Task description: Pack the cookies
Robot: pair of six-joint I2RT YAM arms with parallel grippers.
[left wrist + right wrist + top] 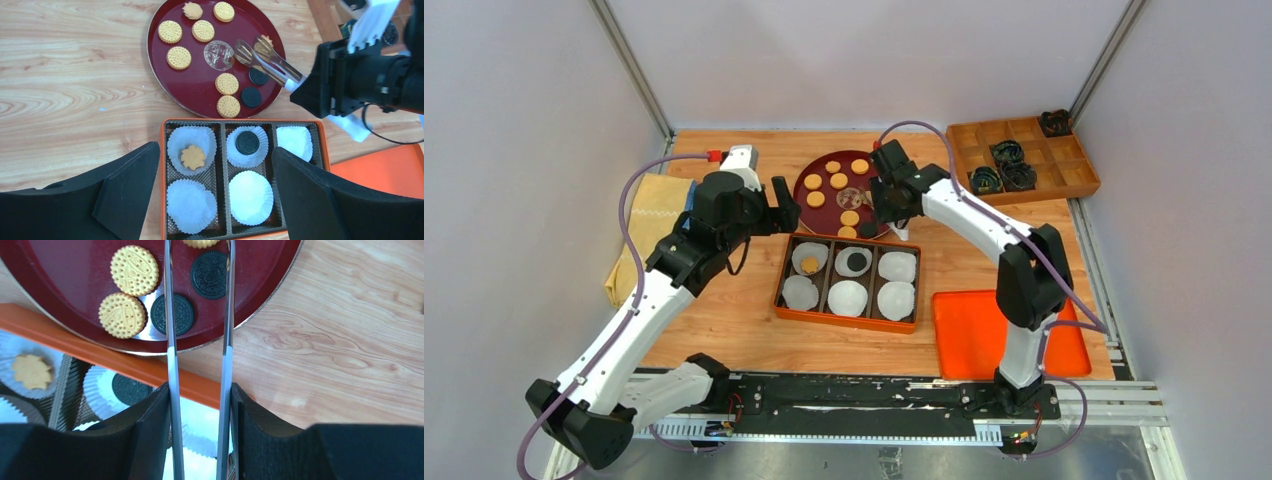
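A wooden table (724,310) carries the scene, with the left arm (639,310) reaching in from 7 o'clock and the right arm (984,225) from 5 o'clock. An orange tray (974,340) lies at 4 o'clock of the 6-cup box (162,175). A wooden organizer (1069,165) lies at 2 o'clock and a yellow cloth (649,225) at 9 o'clock. The round red plate (200,92) sits just beyond the box at 12 o'clock.

The left gripper (215,147) hangs over the box, jaws wide apart and empty. The right gripper (197,395) is clamped on the handles of metal tongs (272,65). Their tips stand apart over the plate's 2 o'clock side, by a knobbly cookie.

Most cookies (178,57) lie on the plate: 6 tan, 2 black, 2 knobbly. In the box, 2 paper cups (250,197) are filled, a knobbly cookie at 10 o'clock and a black one at 12 o'clock.
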